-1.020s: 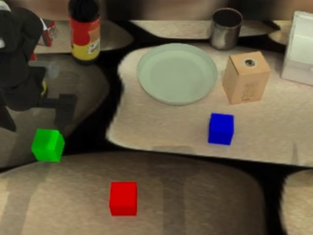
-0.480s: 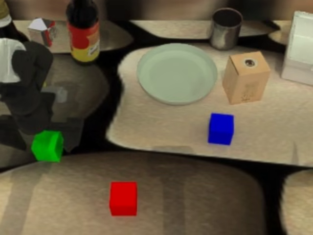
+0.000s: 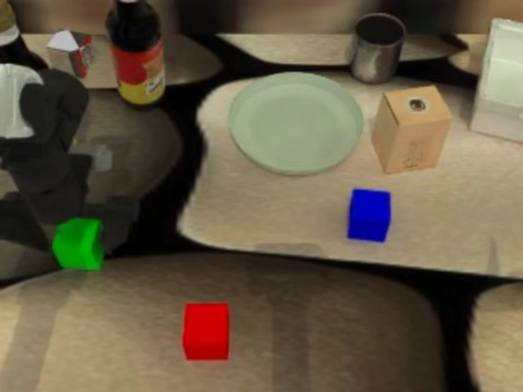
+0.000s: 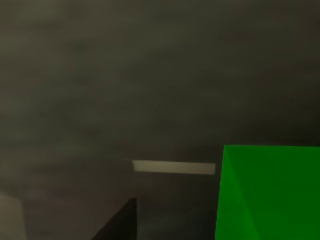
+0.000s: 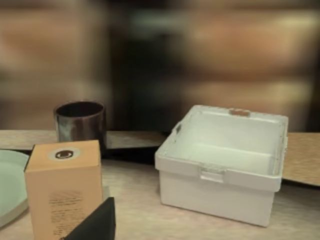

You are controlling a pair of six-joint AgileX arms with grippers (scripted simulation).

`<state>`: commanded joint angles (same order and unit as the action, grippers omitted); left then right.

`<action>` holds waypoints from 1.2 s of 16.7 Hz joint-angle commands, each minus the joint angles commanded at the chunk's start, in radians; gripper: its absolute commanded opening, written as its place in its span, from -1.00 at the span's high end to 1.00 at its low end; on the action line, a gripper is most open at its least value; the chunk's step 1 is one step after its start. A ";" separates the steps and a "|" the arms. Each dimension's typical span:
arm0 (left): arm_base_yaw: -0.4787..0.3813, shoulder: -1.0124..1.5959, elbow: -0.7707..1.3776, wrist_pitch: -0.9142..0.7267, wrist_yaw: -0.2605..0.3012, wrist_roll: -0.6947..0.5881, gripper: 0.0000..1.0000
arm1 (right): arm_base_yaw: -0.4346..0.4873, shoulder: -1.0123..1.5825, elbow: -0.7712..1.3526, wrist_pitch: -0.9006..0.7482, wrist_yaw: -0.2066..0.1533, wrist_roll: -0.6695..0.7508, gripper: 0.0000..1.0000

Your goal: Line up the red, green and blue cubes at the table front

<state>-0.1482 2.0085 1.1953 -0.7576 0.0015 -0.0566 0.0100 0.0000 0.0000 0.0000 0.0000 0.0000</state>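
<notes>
Soft, even light fills the top view, and the left arm (image 3: 37,155) throws a blocky shadow across the bench (image 3: 327,327). The left wrist view is dim and murky; the right wrist view's backdrop is blurred.

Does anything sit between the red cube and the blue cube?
No. In the top view the stretch from the red cube to the blue cube is bare tabletop, crossed only by a black vein.

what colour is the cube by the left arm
Bright green cube; clearest in the top view.

left arm reaches low over the table's left side, its gripper (image 3: 73,237) pointing down; right arm out of the top view
</notes>
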 joint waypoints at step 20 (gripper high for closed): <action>0.003 -0.023 0.030 -0.045 -0.001 0.001 1.00 | 0.000 0.000 0.000 0.000 0.000 0.000 -1.00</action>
<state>-0.1457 1.9857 1.2256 -0.8025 0.0010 -0.0554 0.0100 0.0000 0.0000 0.0000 0.0000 0.0000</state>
